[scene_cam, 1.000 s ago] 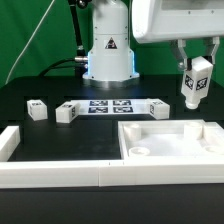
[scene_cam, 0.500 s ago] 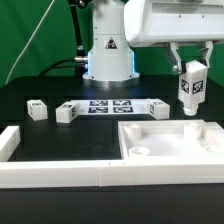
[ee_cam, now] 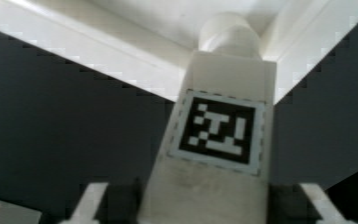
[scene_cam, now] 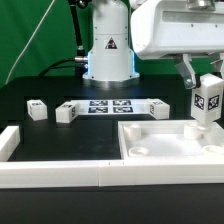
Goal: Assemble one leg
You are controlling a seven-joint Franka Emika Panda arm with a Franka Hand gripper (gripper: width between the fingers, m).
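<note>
My gripper [scene_cam: 204, 80] is shut on a leg [scene_cam: 208, 99], a white block with a black-and-white tag, and holds it upright in the air over the far right corner of the large white tray-like piece [scene_cam: 126, 141]. In the wrist view the leg [ee_cam: 220, 120] fills the middle, tag facing the camera. A light finger [ee_cam: 92, 205] shows on either side of it, and the tray's raised rim corner [ee_cam: 318, 40] lies beyond its tip. Three look-alike legs lie on the black table: two at the exterior view's left [scene_cam: 36, 110] [scene_cam: 66, 112] and one near the tray [scene_cam: 160, 109].
The marker board [scene_cam: 110, 106] lies flat between the loose legs, in front of the robot base [scene_cam: 108, 55]. A long white L-shaped wall [scene_cam: 60, 175] runs along the front edge and up the exterior view's left side.
My gripper has carried the leg toward the exterior view's right and a little lower, from beside the tray's far edge to over its far right corner.
</note>
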